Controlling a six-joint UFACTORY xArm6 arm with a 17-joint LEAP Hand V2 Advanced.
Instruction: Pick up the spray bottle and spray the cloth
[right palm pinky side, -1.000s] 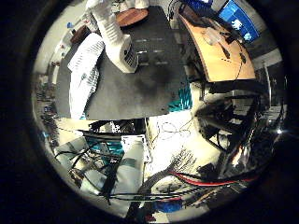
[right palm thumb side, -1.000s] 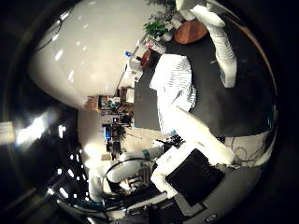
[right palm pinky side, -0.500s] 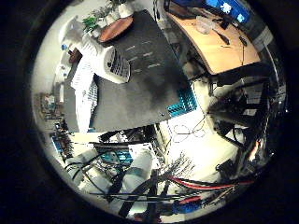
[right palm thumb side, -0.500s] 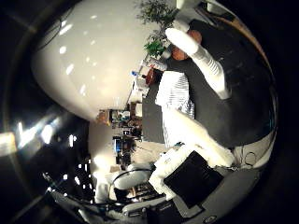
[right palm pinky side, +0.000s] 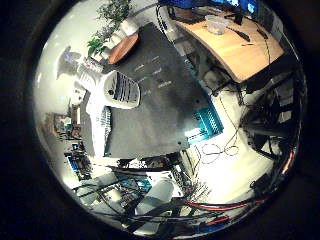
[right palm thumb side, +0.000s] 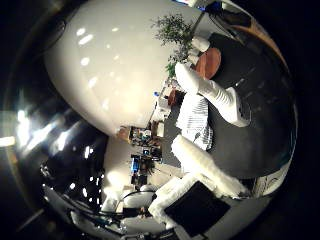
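Observation:
A white cloth with dark stripes (right palm thumb side: 194, 119) lies crumpled at one edge of a black table (right palm pinky side: 155, 110), also seen as the cloth (right palm pinky side: 99, 127) in the little finger side view. My right hand (right palm thumb side: 207, 170) hangs well above the table, apart from the cloth. Its white fingers (right palm thumb side: 216, 97) reach out straight with nothing between them, and one fingertip (right palm pinky side: 121, 90) shows over the cloth's end. I cannot make out a spray bottle in either view.
A round brown dish (right palm pinky side: 123, 48) sits at the table's far end near a potted plant (right palm thumb side: 172, 31). A wooden desk (right palm pinky side: 235, 47) with monitors stands beside the table. A teal crate (right palm pinky side: 207, 125) is on the floor by it.
Both pictures have swung round and the table looks about as large as before, so the hand has turned. The cloth and dish lie where they were.

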